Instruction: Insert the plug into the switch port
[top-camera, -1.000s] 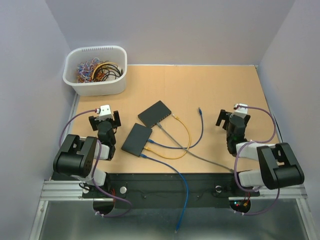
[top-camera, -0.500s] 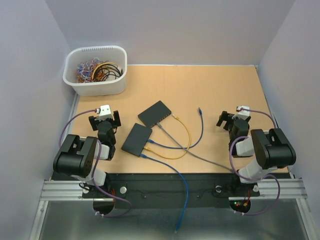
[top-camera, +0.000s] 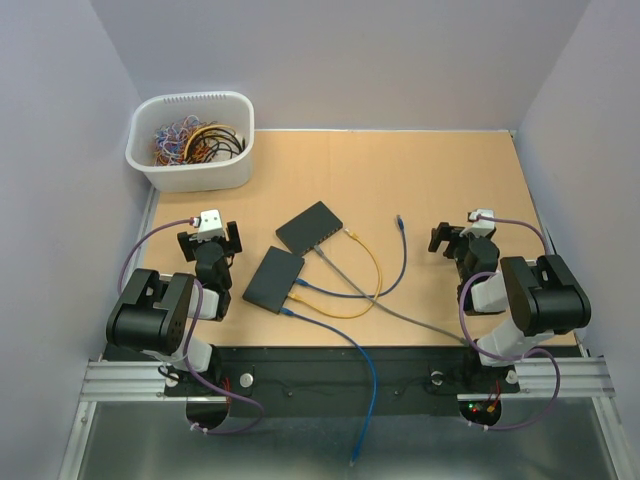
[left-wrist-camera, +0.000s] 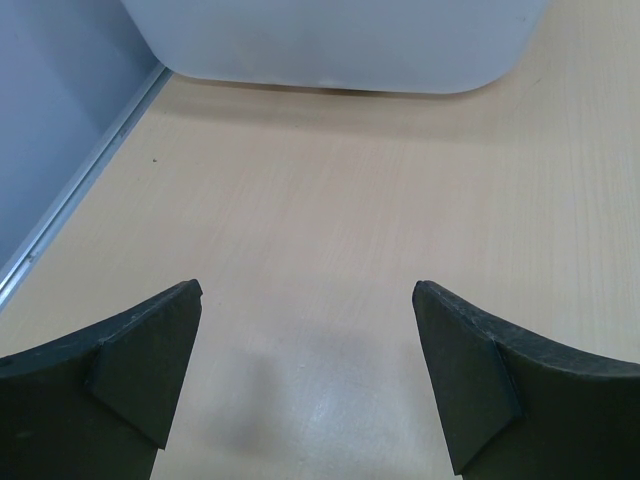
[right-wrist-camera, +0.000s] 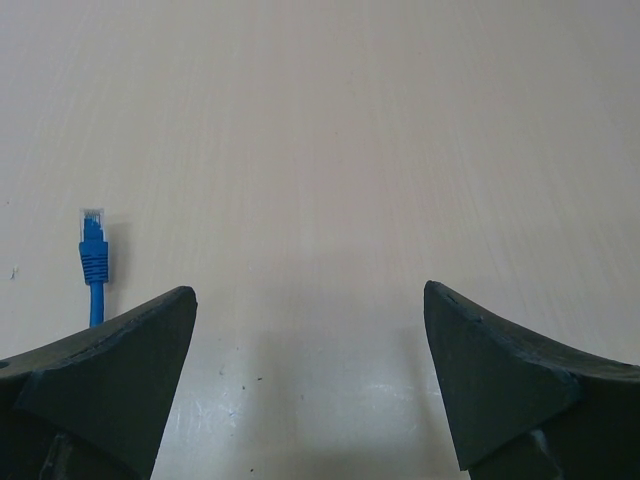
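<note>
Seen from above, a light wooden counter (top-camera: 430, 180) carries two flat black network switches, and the far switch (top-camera: 309, 227), lying slantwise near the middle, serves as the reference here. The near switch (top-camera: 273, 279) lies just in front of it and slightly to its left. The loose blue plug (top-camera: 399, 221) rests on the counter to the right of the far switch, at about the same depth and apart from it, and its blue cable (top-camera: 390, 280) curves back to the near switch. A yellow cable (top-camera: 375, 265) loops between the near switch and the far switch, a grey cable (top-camera: 400, 318) runs from the far switch toward the front right, and a second blue cable (top-camera: 365, 365) trails from the near switch off the front edge. A white bin (top-camera: 190, 172) full of tangled wires stands behind and to the left of the far switch. The left tool (left-wrist-camera: 305, 320) sits low over bare counter to the left of the far switch, its fingers spread wide with nothing between them. The right tool (right-wrist-camera: 308, 320) sits to the right of the far switch, beyond the plug, its fingers likewise spread wide and holding nothing; in its wrist view the plug lies ahead and to the left, untouched.
</note>
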